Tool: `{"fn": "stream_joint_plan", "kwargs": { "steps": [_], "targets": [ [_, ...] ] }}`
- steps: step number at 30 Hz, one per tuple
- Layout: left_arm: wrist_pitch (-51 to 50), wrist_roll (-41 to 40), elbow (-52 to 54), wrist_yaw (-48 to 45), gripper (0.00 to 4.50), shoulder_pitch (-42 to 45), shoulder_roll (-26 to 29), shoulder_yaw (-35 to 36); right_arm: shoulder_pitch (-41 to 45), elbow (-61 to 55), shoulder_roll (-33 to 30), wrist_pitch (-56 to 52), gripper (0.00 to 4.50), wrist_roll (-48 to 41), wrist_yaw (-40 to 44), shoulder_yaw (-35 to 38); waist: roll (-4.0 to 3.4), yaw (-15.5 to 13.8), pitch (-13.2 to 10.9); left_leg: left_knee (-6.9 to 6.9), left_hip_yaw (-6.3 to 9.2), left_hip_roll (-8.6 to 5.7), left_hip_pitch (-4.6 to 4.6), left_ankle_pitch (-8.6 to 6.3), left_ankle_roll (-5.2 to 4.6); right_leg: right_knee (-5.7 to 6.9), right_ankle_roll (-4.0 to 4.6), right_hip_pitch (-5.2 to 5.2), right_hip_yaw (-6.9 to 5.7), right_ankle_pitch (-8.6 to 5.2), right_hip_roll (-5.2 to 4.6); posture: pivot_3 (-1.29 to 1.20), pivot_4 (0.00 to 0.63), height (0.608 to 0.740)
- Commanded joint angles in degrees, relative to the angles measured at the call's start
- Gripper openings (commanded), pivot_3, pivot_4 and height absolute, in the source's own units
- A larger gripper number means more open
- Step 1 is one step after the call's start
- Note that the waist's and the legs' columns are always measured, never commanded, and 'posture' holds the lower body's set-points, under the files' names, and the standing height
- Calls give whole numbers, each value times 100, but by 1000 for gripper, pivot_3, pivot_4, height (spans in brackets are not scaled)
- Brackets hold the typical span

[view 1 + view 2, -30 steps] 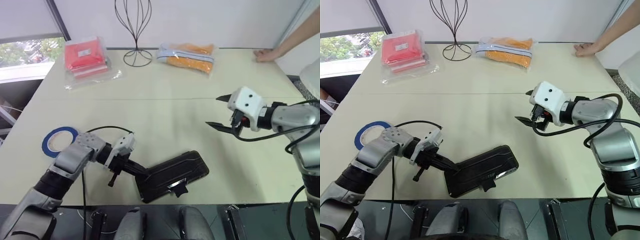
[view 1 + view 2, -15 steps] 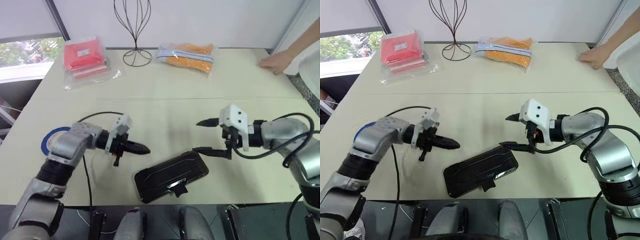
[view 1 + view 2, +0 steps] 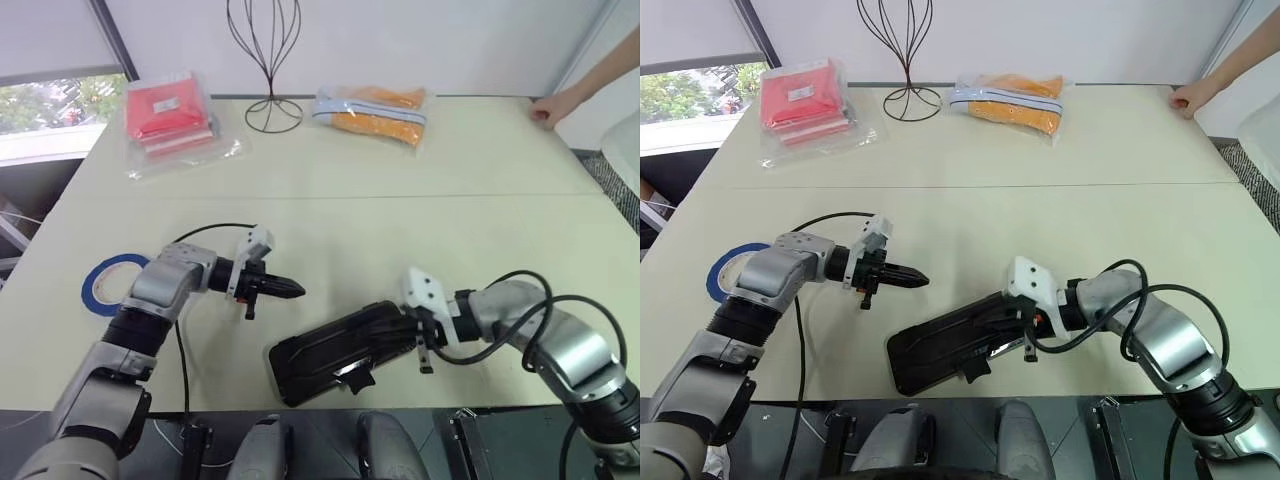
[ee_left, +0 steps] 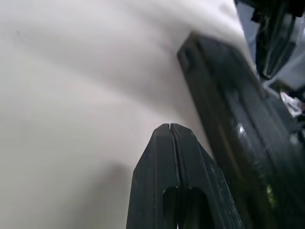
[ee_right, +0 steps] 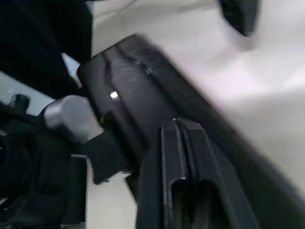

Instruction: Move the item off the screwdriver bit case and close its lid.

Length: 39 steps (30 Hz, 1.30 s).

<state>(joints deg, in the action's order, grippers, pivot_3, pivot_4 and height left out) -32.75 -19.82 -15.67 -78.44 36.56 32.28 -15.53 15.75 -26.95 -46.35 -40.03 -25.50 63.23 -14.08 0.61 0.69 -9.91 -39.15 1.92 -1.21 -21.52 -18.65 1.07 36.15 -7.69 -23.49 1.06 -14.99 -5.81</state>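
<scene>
The screwdriver bit case lies flat near the table's front edge, dark ribbed face up, with nothing lying on it. A black latch tab sticks out of its near long edge. I cannot tell the lid apart from the rest of the case, nor which thing is the item. My right gripper is shut, its fingertips over the case's right end. Whether they touch it I cannot tell. My left gripper is shut and holds nothing. It points right, above and beyond the case's left end, and its fingertips hang clear of the case.
A blue tape roll lies on the table at the left. At the back sit a red packet, a wire stand and an orange packet. A person's hand rests at the far right corner.
My right gripper dropped down and leftwards to the case's right end and shut. My left gripper moved away from the case's left end. The person's hand shifted.
</scene>
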Motion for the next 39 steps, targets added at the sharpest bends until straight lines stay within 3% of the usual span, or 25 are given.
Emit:
{"fn": "stream_joint_plan", "kwargs": {
  "steps": [1, 16, 39],
  "targets": [
    [215, 145, 7, -115, 0, 180, -56, -123, -91, -162, -59, 157, 44, 0, 192, -191, 0, 0, 0, 0, 0, 0, 0, 0, 0, 0, 0, 0, 0, 0, 0, 0, 150, 740],
    [627, 602, -377, -16, 0, 350, -789, -421, -446, -64, -422, 656, 44, 627, 502, -890, 2, 0, 2, -2, 0, -1, 5, 0, 0, -1, 0, 5, -1, 0, 0, 0, 150, 740],
    [770, 700, -400, -53, 0, 253, -943, -530, -400, -193, -398, 408, 44, 306, 474, -553, 4, -10, 3, -3, 2, -1, 4, 0, 0, -1, 0, 6, -1, 0, 0, 0, 150, 740]
  ]
}}
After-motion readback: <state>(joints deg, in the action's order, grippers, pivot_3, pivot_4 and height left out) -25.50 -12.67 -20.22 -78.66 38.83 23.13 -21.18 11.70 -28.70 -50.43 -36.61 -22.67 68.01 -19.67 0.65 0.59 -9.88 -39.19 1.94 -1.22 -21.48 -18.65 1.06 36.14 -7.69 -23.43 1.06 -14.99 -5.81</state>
